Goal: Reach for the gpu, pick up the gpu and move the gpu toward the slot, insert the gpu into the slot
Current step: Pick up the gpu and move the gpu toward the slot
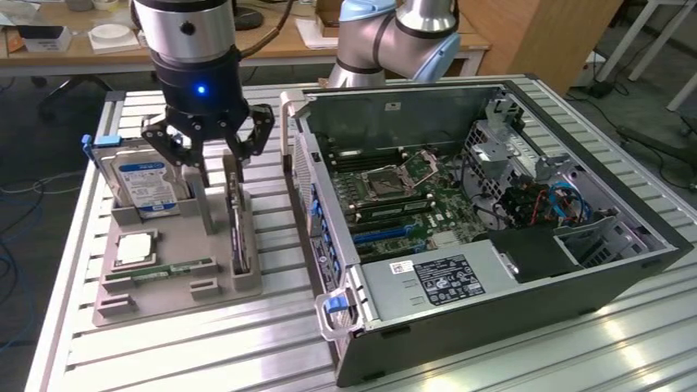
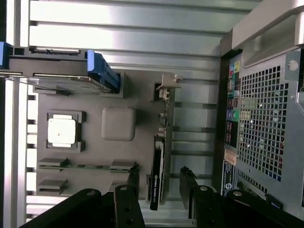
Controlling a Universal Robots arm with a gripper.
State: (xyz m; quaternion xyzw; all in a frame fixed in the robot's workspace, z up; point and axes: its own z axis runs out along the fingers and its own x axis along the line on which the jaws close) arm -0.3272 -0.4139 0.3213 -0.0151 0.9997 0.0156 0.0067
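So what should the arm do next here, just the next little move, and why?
Probably lower the tool gently towards the gpu: its open fingers are still above the card, which stands on edge in the grey holder, not yet gripped.

Lower edge of gpu (image 1: pixel 237 233) out of sight inside gray holder (image 1: pixel 201 238).

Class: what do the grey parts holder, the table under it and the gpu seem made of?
The grey parts holder: matt, even grey, moulded pockets; probably plastic. The table: shiny grooved silver slats; likely aluminium. The gpu: thin card, black cooler; seemingly circuit board and plastic.
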